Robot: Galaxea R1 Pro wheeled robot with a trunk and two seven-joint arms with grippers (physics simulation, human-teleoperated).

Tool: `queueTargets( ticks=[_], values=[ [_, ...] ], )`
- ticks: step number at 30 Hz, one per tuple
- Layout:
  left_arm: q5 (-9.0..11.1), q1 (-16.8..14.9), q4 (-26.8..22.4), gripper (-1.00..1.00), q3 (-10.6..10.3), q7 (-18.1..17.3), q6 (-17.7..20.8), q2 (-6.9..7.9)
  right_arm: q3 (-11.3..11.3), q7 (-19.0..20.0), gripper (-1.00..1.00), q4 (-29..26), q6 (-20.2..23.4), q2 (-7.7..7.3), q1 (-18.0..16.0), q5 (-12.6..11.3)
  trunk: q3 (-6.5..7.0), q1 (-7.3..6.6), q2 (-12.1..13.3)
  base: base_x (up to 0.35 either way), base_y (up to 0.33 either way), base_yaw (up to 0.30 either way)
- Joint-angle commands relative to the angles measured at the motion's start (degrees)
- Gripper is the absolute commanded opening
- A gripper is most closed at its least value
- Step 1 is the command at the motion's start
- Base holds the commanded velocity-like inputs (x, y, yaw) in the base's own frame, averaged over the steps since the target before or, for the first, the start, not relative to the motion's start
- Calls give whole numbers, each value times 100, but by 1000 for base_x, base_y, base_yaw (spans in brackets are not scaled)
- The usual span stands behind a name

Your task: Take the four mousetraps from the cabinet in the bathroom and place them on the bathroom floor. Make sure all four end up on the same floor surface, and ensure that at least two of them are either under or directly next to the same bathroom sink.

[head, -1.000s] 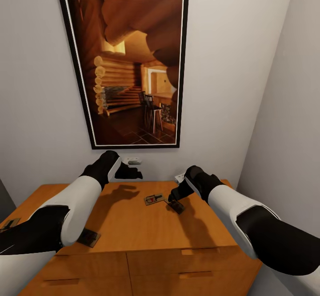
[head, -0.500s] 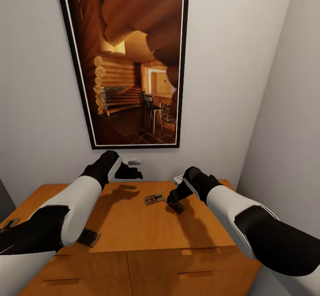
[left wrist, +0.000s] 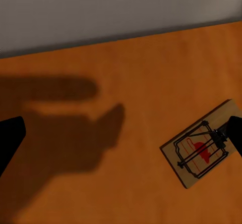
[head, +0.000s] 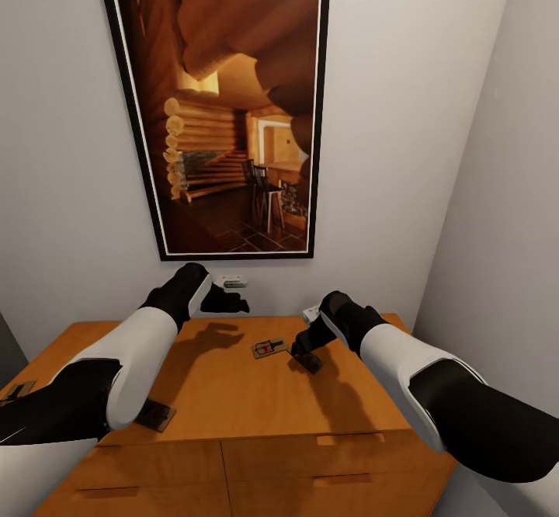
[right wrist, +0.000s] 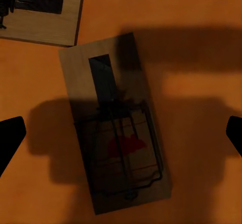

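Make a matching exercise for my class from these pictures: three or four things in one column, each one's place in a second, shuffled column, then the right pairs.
Things:
1. dark-framed log-cabin picture
2. small brown wooden mousetrap under the right gripper
3. left gripper
4. plain wooden drawer fronts

Places:
A. below the orange-brown cabinet top
B. flat on the cabinet top, in shadow
C. on the white wall
D. above the cabinet's back edge

Pairs: 1-C, 2-B, 3-D, 4-A

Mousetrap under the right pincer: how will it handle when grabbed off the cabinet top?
The mousetrap is a thin wooden board lying flat on the cabinet, so probably stiff and light, but hard to get under. It may slide when nudged. Its wire could snag the right pincer, which is open.
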Motion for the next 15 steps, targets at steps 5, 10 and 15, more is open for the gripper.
queueTargets(
  ticks=[5,10,15],
  values=[
    [-44,-3,-7,100,10,-32,22,-2,31,28,100,-3,19,1,-5,4,-8,1,-6,0,0,0],
    [-48,-3,-7,100,10,-32,22,-2,31,23,100,1,19,2,12,7,-8,1,-6,0,0,0],
    [-46,-3,-10,100,10,-32,22,-2,31,20,100,2,19,-1,18,8,-8,1,-6,0,0,0]
  ],
)
